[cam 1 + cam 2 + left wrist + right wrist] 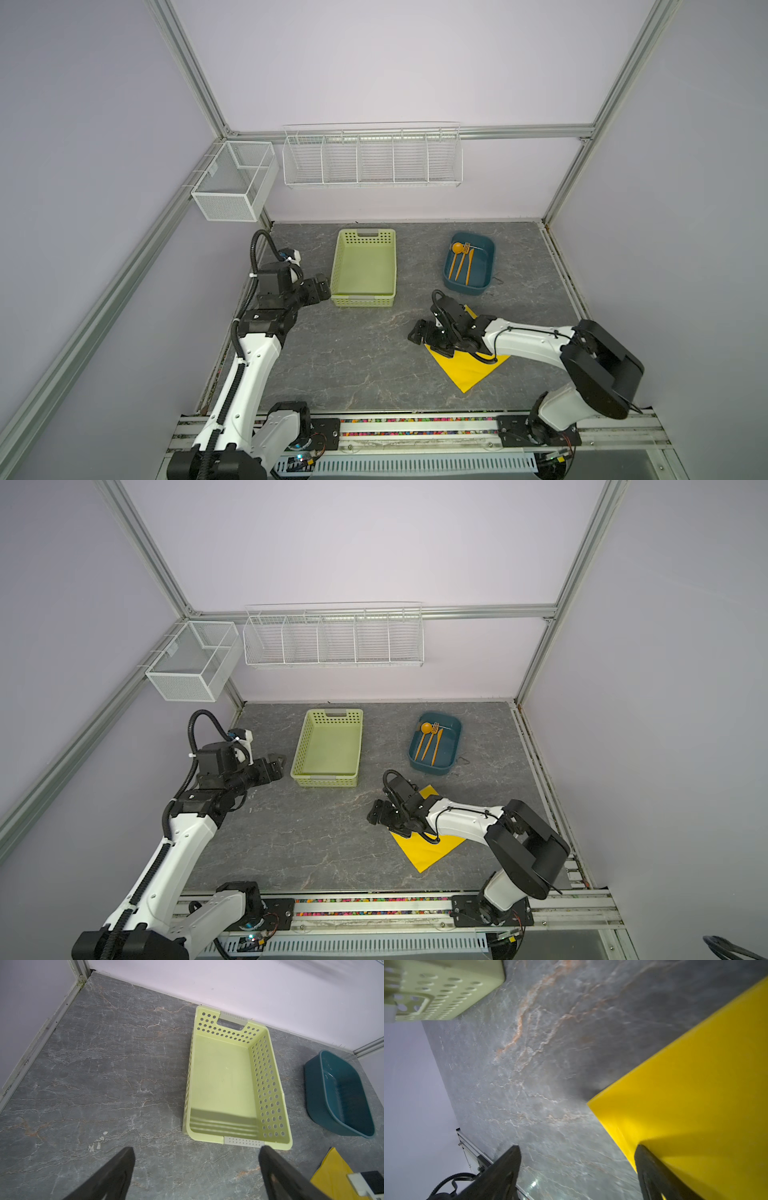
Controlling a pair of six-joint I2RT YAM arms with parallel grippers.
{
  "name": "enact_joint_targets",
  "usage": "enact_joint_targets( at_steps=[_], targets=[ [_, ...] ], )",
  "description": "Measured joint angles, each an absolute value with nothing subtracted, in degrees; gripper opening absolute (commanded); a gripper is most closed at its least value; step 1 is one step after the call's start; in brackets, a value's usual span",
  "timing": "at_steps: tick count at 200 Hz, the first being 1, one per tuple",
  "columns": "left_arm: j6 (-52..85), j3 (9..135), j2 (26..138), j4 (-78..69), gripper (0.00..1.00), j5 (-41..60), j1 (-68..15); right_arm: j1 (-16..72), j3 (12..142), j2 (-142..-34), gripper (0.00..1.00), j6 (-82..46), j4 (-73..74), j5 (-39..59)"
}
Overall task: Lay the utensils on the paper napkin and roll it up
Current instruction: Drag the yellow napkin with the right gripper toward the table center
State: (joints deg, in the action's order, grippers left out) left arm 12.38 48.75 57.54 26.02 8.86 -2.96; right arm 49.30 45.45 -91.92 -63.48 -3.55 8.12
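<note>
– Lying flat on the grey marbled table (353, 357), is that the paper napkin (467, 368)?
– Yes, a thin, smooth yellow square, turned corner-on. The right gripper (417, 332) hovers at its left corner, jaws spread wide, gripping nothing. One black finger (654, 1172) sits over the paper's edge; whether it touches, I can't tell.
– And the utensils (462, 264)?
– Three slim orange pieces, a round-bowled spoon (457, 248), a fork (466, 249) and a knife (468, 268), side by side in the glossy dark-blue tub (489, 266), well apart from the napkin.
– The left gripper (323, 286)?
– Spread open, empty, just beside the near-left corner of the pale green basket (337, 266), plastic punched with round holes.
</note>
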Motion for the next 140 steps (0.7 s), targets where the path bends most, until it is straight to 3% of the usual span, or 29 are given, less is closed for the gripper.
enact_joint_targets(
  at_steps=[56, 140],
  targets=[
    [12.4, 48.8, 57.6, 26.0, 0.95, 9.1, -3.0, 54.0, 53.1, -99.7, 0.86, -65.0, -1.3, 7.5],
    [12.4, 48.8, 57.8, 26.0, 0.94, 9.2, -2.9, 56.8, 54.6, -100.5, 0.86, -63.6, -3.4, 8.5]
  ],
)
